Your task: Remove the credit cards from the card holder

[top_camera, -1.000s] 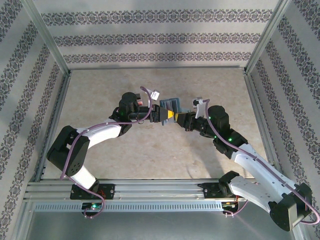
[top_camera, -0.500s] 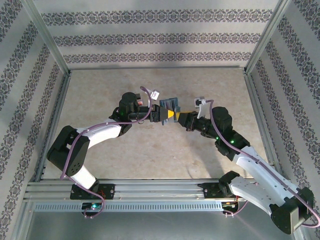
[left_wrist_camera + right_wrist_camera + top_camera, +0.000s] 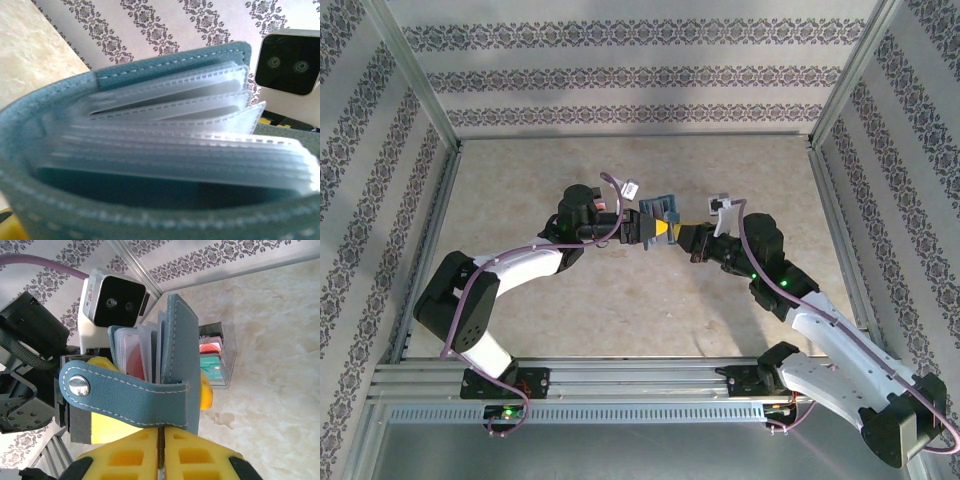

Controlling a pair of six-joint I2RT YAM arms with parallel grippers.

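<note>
The teal-blue card holder [image 3: 661,209] hangs in the air above the middle of the table, with my left gripper [image 3: 656,226] shut on its two covers. Its clear sleeves [image 3: 200,125] fan open close in the left wrist view. A red-and-white credit card [image 3: 135,359] sits in one sleeve. My right gripper [image 3: 160,434] is shut, its yellow fingertips [image 3: 192,440] pressed together just under the holder's clasp strap [image 3: 125,397] with its metal snap [image 3: 79,385]. Whether something thin is pinched between them I cannot tell. From above, the right gripper [image 3: 680,232] meets the holder from the right.
A clear box [image 3: 226,360] with red, teal and dark cards lies on the table behind the holder. The right wrist's camera housing [image 3: 292,60] hangs close to the holder. Metal frame rails and patterned walls ring the marble table [image 3: 620,300].
The right gripper's fingers have closed together at the holder's edge. The right forearm shifted slightly. The left arm and the holder have stayed almost in place.
</note>
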